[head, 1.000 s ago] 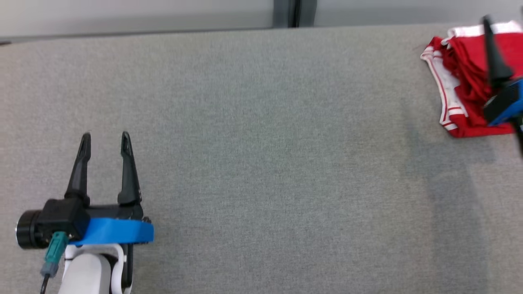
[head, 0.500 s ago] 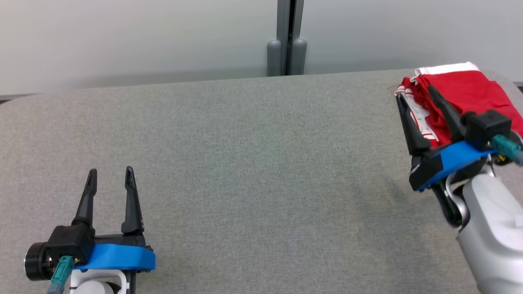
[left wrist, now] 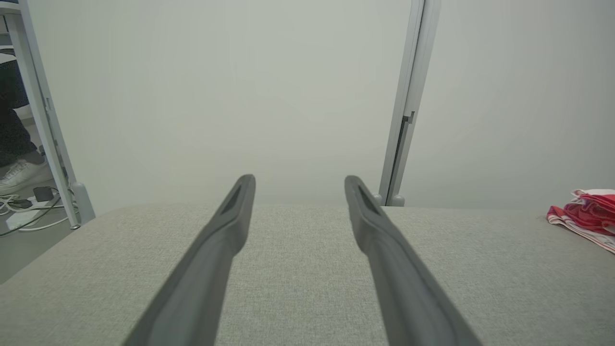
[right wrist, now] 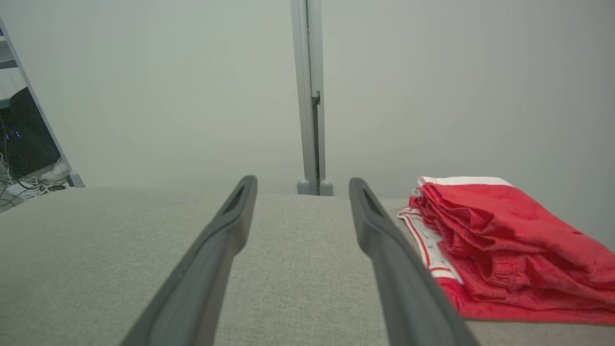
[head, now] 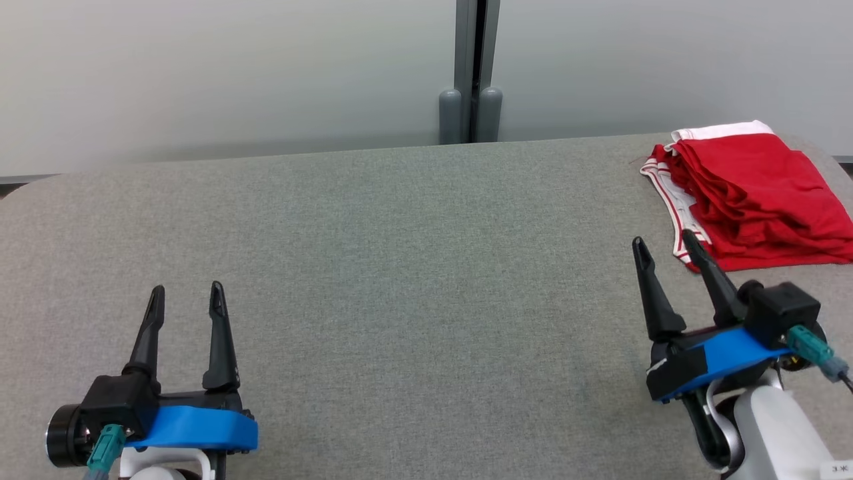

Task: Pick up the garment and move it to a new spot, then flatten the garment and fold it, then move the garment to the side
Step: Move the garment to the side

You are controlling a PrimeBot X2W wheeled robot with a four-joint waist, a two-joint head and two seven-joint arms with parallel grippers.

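The garment [head: 753,193] is red with white trim and lies folded at the far right of the grey table [head: 413,267]. It also shows in the right wrist view as the garment [right wrist: 509,245] and at the right edge of the left wrist view as the garment [left wrist: 588,214]. My right gripper [head: 663,241] stands open just in front of the garment's near left corner, with nothing between its fingers. At the lower left my left gripper [head: 186,292] is open and empty, far from the garment. Each wrist view shows its own spread fingers [right wrist: 226,235] and fingers [left wrist: 226,226].
A pale partition wall with a grey post [head: 470,70] stands behind the table. The table's far left corner is rounded. Past the table's left end, cables on the floor [left wrist: 24,209] and a person's shoe [left wrist: 19,174] appear in the left wrist view.
The head camera has tilted up, so the whole picture shifted. My right gripper has drawn back from over the garment toward me; it now stands before the garment. The left gripper has moved a little.
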